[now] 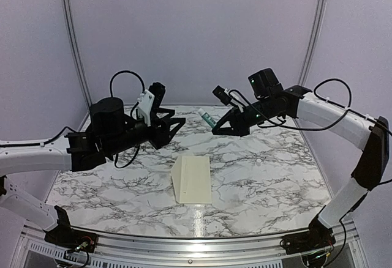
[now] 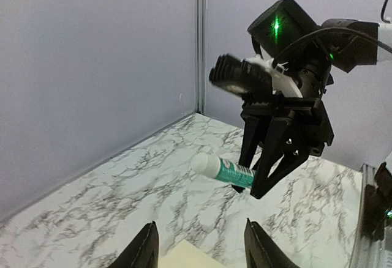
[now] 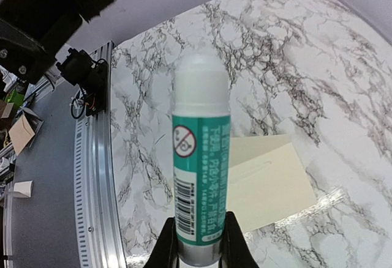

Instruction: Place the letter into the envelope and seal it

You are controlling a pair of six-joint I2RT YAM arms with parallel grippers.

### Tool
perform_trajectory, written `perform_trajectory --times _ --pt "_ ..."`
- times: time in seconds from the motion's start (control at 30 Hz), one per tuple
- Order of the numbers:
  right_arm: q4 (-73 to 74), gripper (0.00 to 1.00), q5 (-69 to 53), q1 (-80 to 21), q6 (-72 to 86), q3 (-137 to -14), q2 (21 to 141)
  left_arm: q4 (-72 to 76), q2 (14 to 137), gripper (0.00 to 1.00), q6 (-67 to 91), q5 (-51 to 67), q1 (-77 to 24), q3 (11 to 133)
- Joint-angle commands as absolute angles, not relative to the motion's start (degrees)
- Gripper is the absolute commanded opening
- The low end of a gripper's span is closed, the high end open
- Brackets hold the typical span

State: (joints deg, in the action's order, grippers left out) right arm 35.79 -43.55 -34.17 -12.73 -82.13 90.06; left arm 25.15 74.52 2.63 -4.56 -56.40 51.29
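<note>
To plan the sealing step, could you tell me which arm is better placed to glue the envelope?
Probably the right: the right end effector grips the glue tube beyond the envelope; the left end effector is open and empty.

Close to the aluminium rail (image 1: pixel 196 243), both arms have black bases. The left arm (image 1: pixel 30 158) and right arm (image 1: pixel 343 118) wear white shells with black joint housings. Farther from the rail, thin black cables (image 1: pixel 127 71) loop over them. A green light (image 1: pixel 252 79) glows on the right wrist. The left gripper (image 2: pixel 199 243) and right gripper (image 2: pixel 248 188) have angular black fingers.
</note>
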Motion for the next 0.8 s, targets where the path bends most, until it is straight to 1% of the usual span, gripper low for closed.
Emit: perform_trajectory --times 0.0,0.1,0.2,0.4,0.57,0.77 --pt "40.2 0.04 -49.2 -34.5 -13.2 -82.0 93.0 3.2 72.9 0.48 -22.4 -13.0 -58.6 59.3" --pt "42.0 0.03 -51.2 -34.7 -13.9 -82.4 94.7 -1.2 73.2 0.48 -33.5 -18.8 -62.1 61.6" --pt "42.4 0.03 -51.9 -35.2 -14.0 -82.0 95.4 -2.3 74.2 0.49 -43.1 -23.4 -65.2 62.6" --pt "44.4 0.04 -53.7 -37.6 -15.2 -82.2 96.4 -2.2 78.3 0.49 -56.5 -28.2 -70.2 64.7" --pt "44.7 0.03 -53.9 -39.3 -15.2 -81.5 96.6 4.4 83.7 0.5 -70.7 -36.0 -74.0 63.9" --pt "45.4 0.03 -54.7 -39.6 -15.3 -81.3 96.8 9.9 87.2 0.49 -79.2 -40.2 -75.2 62.9"
